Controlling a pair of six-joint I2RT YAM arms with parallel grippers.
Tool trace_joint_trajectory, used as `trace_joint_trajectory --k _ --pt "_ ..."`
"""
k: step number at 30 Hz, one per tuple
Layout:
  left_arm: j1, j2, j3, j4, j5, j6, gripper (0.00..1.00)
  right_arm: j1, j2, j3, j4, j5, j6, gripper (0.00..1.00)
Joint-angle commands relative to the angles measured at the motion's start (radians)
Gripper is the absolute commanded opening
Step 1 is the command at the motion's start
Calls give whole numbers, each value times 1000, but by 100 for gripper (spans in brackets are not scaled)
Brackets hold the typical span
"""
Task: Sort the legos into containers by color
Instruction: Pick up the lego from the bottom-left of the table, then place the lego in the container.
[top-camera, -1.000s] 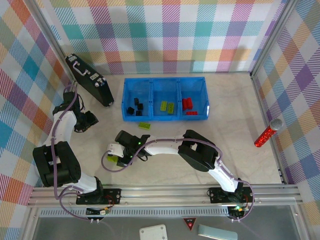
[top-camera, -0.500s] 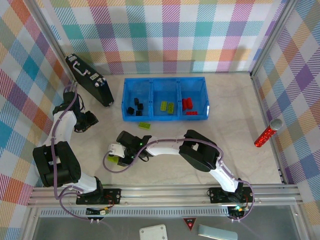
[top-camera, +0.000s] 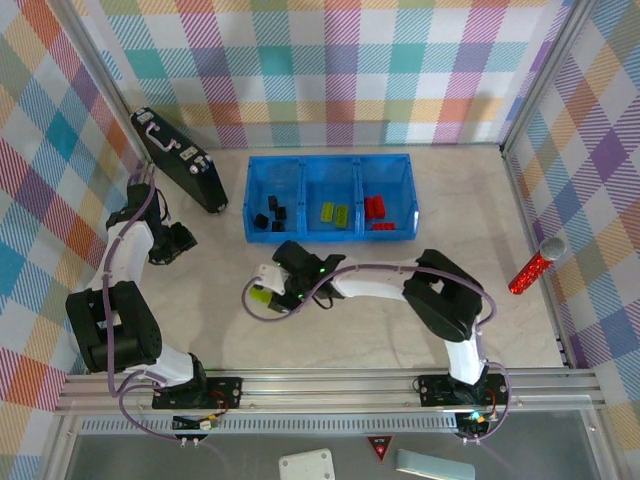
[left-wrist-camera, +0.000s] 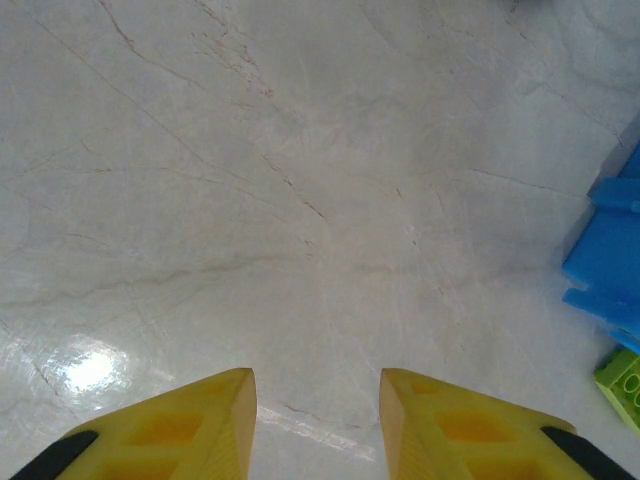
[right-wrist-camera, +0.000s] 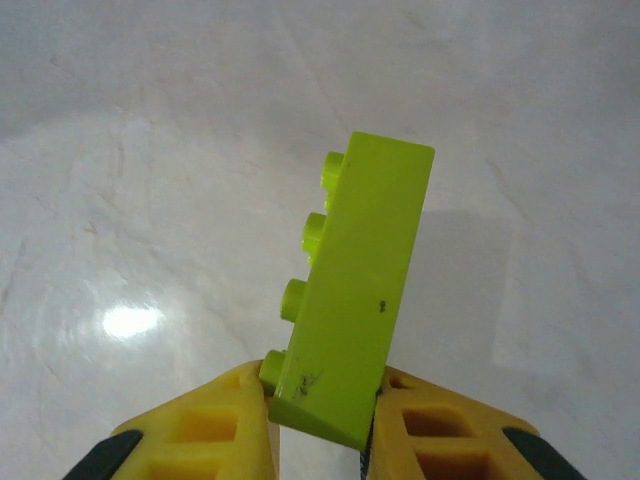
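Observation:
My right gripper (right-wrist-camera: 320, 385) is shut on the lower end of a lime-green lego (right-wrist-camera: 365, 280), which stands tilted above the pale table. From above, that gripper (top-camera: 263, 291) and its lego (top-camera: 260, 298) hang in front of the blue tray of containers (top-camera: 330, 160). The tray's left compartment holds black legos (top-camera: 270, 215), the middle one green legos (top-camera: 335, 212), the right one red legos (top-camera: 377, 208). My left gripper (left-wrist-camera: 317, 385) is open over bare table, left of the tray (left-wrist-camera: 610, 270). Another green lego (left-wrist-camera: 622, 378) lies by the tray's corner.
A black case with silver latches (top-camera: 180, 160) leans at the back left, behind my left gripper (top-camera: 180, 243). A red cylinder with a silver cap (top-camera: 535, 265) lies by the right wall. Checked walls close in the table on three sides.
My right gripper has closed on the lime-green lego near the front left and carried it to the right and toward the tray. The left arm has not moved.

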Motion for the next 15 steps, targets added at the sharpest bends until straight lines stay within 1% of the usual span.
trace_joint_trajectory --k 1,8,11,15 --pt "15 10 6 3 20 3 37 -54 -90 -56 8 -8 1 24" --pt "16 13 7 2 29 4 37 -204 -190 -96 -51 -7 74 24" --pt "15 12 8 2 31 4 37 -264 -204 -78 -91 34 144 23" --pt "15 15 10 0 34 3 37 -328 -187 -29 -163 110 233 22"
